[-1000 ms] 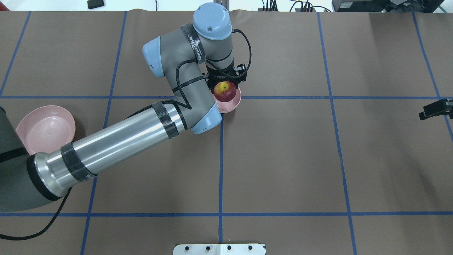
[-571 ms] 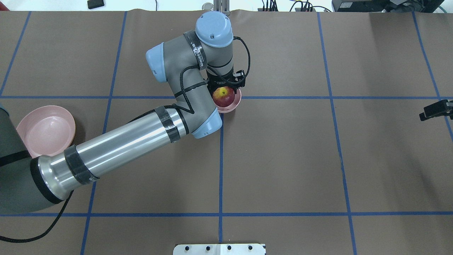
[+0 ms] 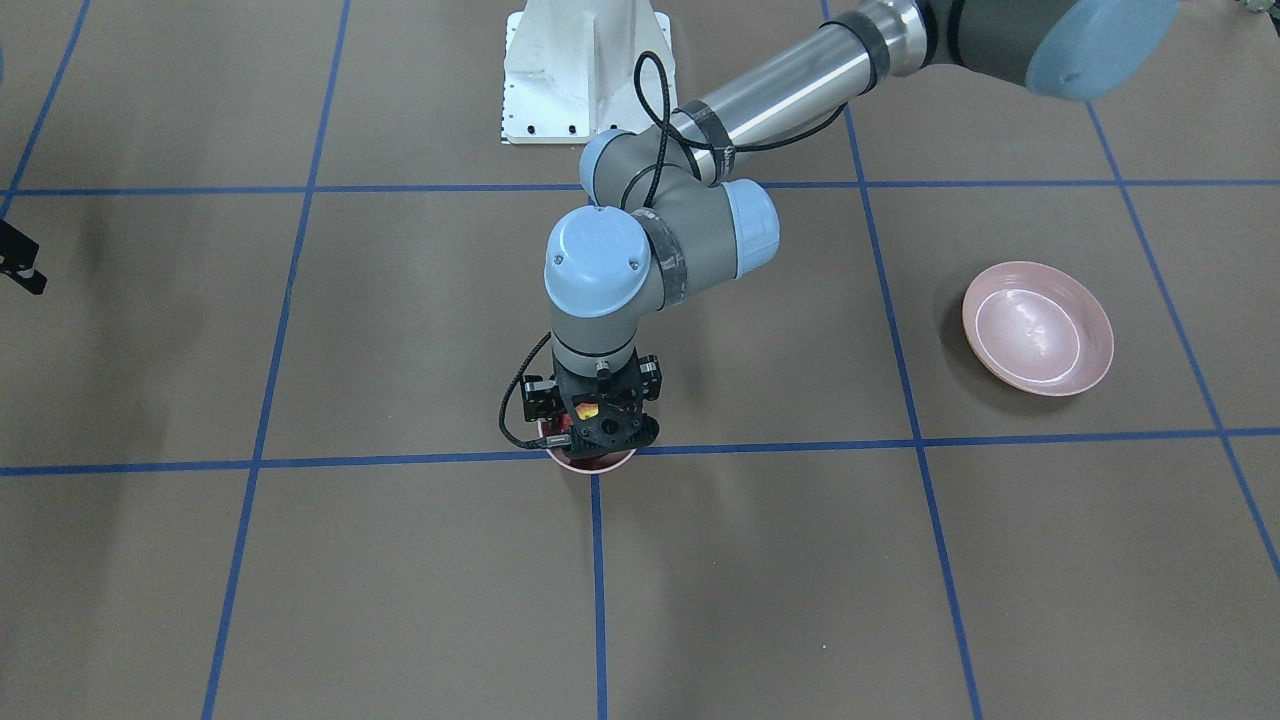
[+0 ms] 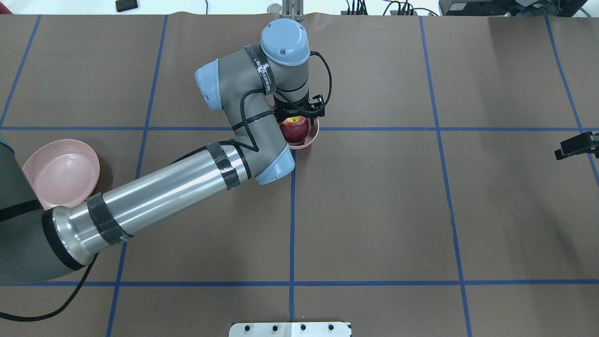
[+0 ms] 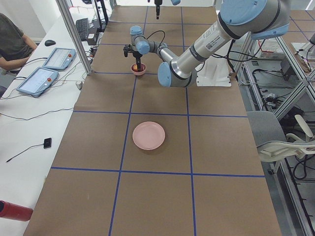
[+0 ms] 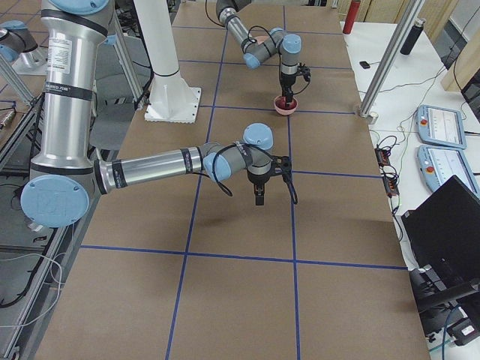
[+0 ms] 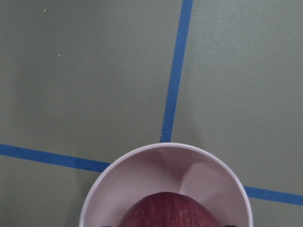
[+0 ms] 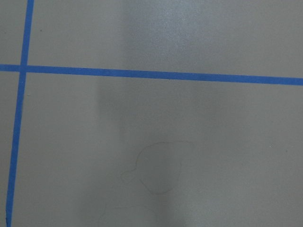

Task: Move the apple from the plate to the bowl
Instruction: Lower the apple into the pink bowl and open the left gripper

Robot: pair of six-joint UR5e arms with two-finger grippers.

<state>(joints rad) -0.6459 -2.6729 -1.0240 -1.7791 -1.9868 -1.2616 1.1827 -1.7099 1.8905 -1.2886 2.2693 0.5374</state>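
Observation:
The dark red apple [image 4: 295, 130] sits low inside the small deep pink bowl [image 4: 312, 135] at the table's middle, its yellow-green stem patch facing up. My left gripper [image 4: 299, 118] points straight down over the bowl and is opening to let go of the apple. In the left wrist view the apple [image 7: 165, 210] fills the bottom of the bowl [image 7: 208, 170]. In the front view the gripper [image 3: 597, 425] hides most of the bowl [image 3: 590, 462]. The wide pink plate [image 4: 61, 173] lies empty at the left edge, partly under my left arm. My right gripper [image 4: 575, 145] hovers at the far right, open and empty.
Brown table cover with blue tape grid lines. The white robot base plate [image 4: 290, 329] is at the near edge. Tablets, cables and a seated operator are beyond the table's far edge in the side view [image 5: 44, 69].
My left gripper has lowered the apple deeper into the bowl. The elbow shifted slightly. The right arm has not moved.

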